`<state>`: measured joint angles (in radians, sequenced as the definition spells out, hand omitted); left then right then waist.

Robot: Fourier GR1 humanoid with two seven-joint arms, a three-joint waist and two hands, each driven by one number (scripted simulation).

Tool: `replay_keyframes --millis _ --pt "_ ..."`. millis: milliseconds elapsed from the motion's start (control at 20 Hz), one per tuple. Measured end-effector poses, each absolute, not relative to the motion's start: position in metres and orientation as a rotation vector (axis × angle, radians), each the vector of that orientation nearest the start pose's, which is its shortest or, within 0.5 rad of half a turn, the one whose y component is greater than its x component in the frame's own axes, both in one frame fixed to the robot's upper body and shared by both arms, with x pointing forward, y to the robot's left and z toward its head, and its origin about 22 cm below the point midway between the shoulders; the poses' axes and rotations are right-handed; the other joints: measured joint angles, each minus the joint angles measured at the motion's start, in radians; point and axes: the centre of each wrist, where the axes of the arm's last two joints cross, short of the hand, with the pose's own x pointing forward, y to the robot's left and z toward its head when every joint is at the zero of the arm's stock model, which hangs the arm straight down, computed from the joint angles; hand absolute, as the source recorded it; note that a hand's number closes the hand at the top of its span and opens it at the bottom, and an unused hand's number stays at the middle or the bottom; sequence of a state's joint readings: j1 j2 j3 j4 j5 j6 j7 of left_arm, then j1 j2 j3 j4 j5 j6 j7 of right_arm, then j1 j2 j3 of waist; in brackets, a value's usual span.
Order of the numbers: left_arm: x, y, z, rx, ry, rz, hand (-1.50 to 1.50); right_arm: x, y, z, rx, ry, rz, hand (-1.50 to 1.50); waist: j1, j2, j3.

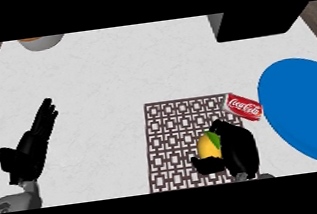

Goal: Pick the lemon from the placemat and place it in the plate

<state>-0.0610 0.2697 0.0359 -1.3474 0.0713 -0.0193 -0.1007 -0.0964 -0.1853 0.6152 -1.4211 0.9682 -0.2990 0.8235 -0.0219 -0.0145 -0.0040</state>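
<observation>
The right robot hand (pixel 236 150) sits near the desk's front edge, fingers and thumb curled round the lemon (pixel 210 144). The left robot hand (pixel 29 148) rests open toward the front left corner, fingers straight.

Yellow lemon (pixel 209 144), blue plate (pixel 307 109), brown-latticed placemat (pixel 174 142)

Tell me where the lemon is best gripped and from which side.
Grip the lemon around its middle, coming from its right. It lies on the placemat with its long axis running roughly up and down the view, so the narrower middle suits curled fingers. The right hand already wraps it from that side; the can lies close behind.
</observation>
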Motion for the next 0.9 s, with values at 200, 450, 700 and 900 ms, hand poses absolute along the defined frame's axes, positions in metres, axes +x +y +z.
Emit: replay_keyframes --millis 200,450,700,900 --pt "0.245 0.318 -0.022 0.206 -1.49 -0.083 0.0 0.206 -0.23 -0.037 -1.092 -0.97 0.781 1.5 -0.063 -0.005 0.005" --pt "0.234 0.328 -0.027 0.239 -1.474 -0.05 0.0 0.185 -0.326 -0.017 -1.199 -0.988 0.762 1.5 -0.099 -0.01 0.009" --pt "0.227 0.336 -0.028 0.257 -1.472 -0.038 0.0 0.166 -0.394 0.021 -1.243 -1.081 0.751 1.5 -0.113 -0.014 0.009" --pt "0.223 0.335 -0.03 0.253 -1.472 -0.038 0.0 0.155 -0.436 0.054 -1.281 -1.203 0.7 1.5 -0.111 -0.013 0.008"
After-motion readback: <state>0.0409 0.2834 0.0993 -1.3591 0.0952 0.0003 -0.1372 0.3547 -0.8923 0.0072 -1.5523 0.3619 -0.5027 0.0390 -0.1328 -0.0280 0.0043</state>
